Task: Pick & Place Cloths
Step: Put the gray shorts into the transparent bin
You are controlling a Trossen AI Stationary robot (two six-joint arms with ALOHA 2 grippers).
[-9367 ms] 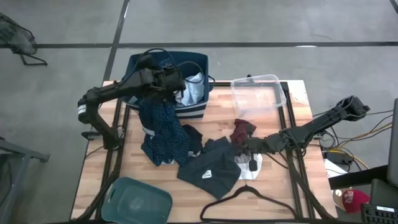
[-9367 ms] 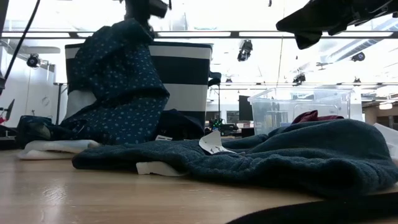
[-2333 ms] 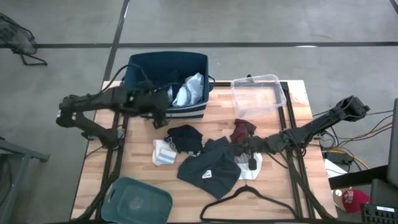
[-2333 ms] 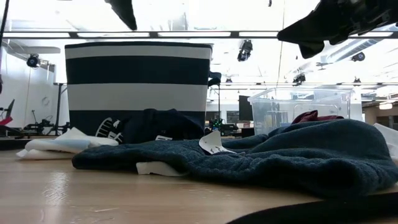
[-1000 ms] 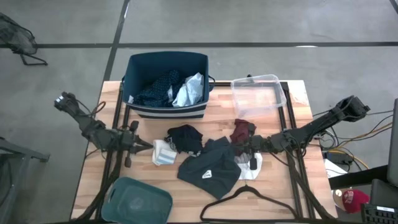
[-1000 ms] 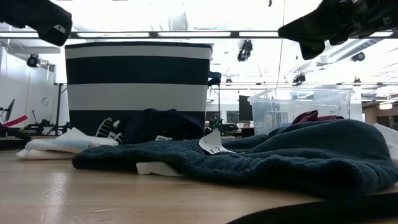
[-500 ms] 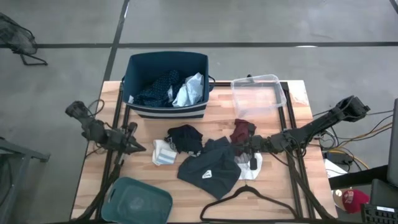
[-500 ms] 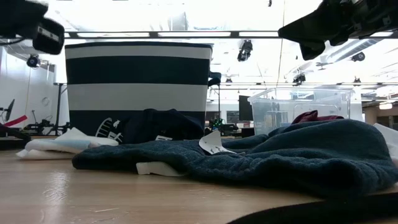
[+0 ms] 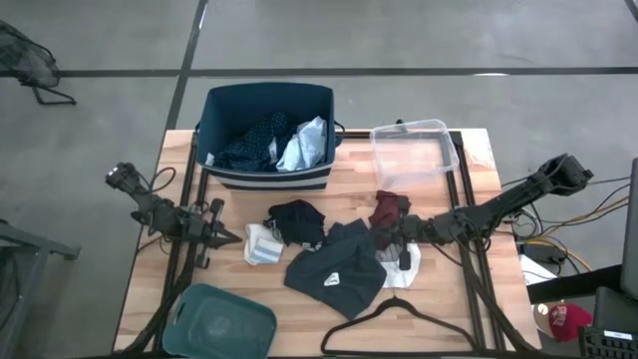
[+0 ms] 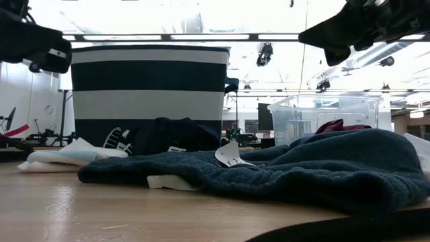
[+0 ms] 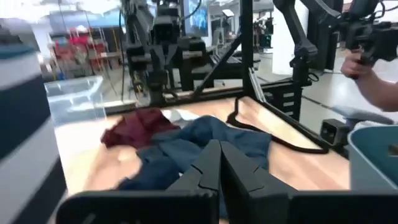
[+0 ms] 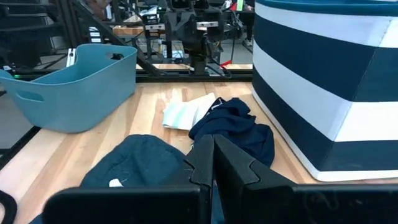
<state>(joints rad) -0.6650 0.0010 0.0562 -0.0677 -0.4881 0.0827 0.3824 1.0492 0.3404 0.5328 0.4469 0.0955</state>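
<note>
Both grippers are shut and touch nothing. My left gripper (image 9: 231,237) (image 11: 219,149) hovers near the table's left side and points at the white and grey socks (image 9: 260,244), which lie flat on the wood. My right gripper (image 9: 391,236) (image 12: 211,143) hangs high (image 10: 336,37) over the dark navy piece (image 9: 334,269). That piece is spread on the table beside the black piece (image 9: 297,221) and the maroon piece (image 9: 389,209). The patterned navy piece (image 9: 249,145) and the light blue shirt (image 9: 304,145) lie inside the navy tub (image 9: 267,178).
A clear tub (image 9: 414,150) stands at the far right and a teal tub (image 9: 219,319) at the near left corner. A black hanger (image 9: 399,319) lies at the near edge. A person's hand (image 11: 367,68) shows beyond the table. Bare wood lies between the navy tub and the cloths.
My left arm has drawn back from the navy tub and its gripper has sunk lower over the left side, now pointing at the socks. The right arm and the other cloths have stayed where they were, but the patterned navy piece is now inside the navy tub.
</note>
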